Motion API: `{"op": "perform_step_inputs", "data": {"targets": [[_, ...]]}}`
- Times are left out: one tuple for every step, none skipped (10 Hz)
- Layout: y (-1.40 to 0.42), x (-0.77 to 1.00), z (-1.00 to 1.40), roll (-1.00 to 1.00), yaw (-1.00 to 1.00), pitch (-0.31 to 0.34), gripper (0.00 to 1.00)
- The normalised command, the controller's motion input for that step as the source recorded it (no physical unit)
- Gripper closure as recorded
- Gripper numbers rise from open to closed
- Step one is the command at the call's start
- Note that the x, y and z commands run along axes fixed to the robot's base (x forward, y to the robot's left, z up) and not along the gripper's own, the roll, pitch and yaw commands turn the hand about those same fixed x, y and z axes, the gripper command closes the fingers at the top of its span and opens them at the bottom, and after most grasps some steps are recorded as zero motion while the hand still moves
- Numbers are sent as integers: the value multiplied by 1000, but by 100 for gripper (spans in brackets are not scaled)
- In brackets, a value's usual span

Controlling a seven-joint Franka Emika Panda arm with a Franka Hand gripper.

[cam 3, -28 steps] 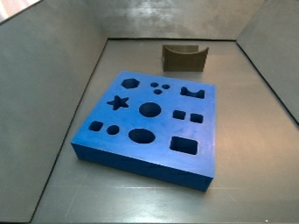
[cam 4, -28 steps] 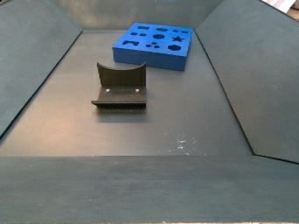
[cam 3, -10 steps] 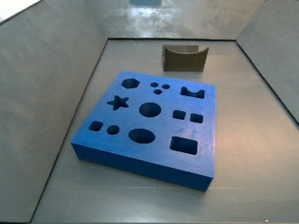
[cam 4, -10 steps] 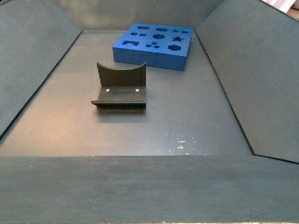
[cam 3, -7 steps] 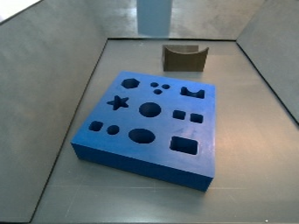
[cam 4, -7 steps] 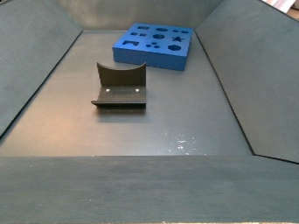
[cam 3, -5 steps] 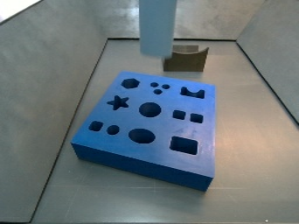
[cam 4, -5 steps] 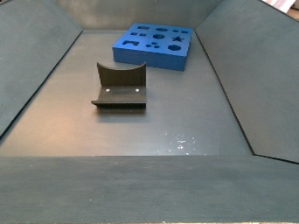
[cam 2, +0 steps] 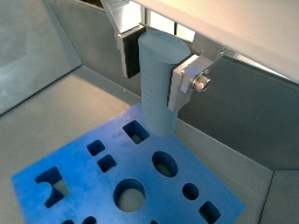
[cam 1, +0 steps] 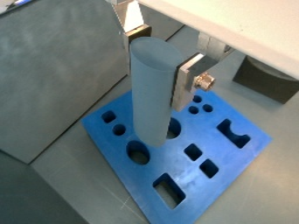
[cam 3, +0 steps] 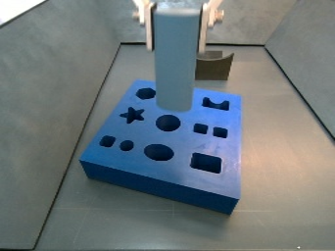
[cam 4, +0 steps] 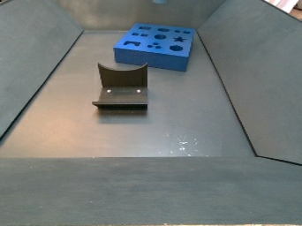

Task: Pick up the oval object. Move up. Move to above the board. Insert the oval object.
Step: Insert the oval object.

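Note:
My gripper (cam 1: 160, 63) is shut on the oval object (cam 1: 152, 96), a tall pale blue-grey peg held upright between the silver fingers (cam 1: 191, 77). The peg also shows in the second wrist view (cam 2: 158, 87) and in a side view (cam 3: 175, 54), where the gripper (cam 3: 177, 10) is at the frame's top. The peg hangs above the board (cam 3: 124, 162), a thick bright blue block with dark shaped cutouts, over its back half. The board shows in both wrist views (cam 1: 239, 171) (cam 2: 82, 175) and far off in a side view (cam 4: 154, 44). There the gripper is out of view and only the peg's lower tip shows at the top edge.
The dark fixture (cam 4: 120, 88) stands on the grey floor in front of the board; in a side view (cam 3: 218, 67) it is behind the board, partly hidden by the peg. Grey sloping walls (cam 3: 53, 88) enclose the floor on the sides.
The gripper with the peg has come down into the side view from the top edge and now hangs over the board. The board and fixture have not moved.

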Motion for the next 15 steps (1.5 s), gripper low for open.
{"op": "perform_step_inputs", "data": {"targets": [[-86, -14, -391, 109, 134, -67, 100], [-14, -34, 0, 0, 6, -29, 100], [0, 0, -40, 30, 0, 0, 100], [0, -100, -409, 190, 134, -79, 100], [0, -143, -483, 214, 137, -127, 100], [0, -120, -449, 201, 129, -117, 100], [0, -20, -317, 140, 131, -64, 100], [0, 0, -174, 46, 94, -63, 100], [-6, 0, -197, 31, 54, -69, 100], [0, 0, -494, 101, 191, -146, 100], [0, 0, -591, 89, 320, -186, 100], [-31, 0, -409, 56, 337, -149, 100], [-49, 0, -237, 0, 220, -107, 100], [-114, 0, -357, 47, 234, -133, 100], [-229, 0, -554, 103, 286, -197, 100]]}}
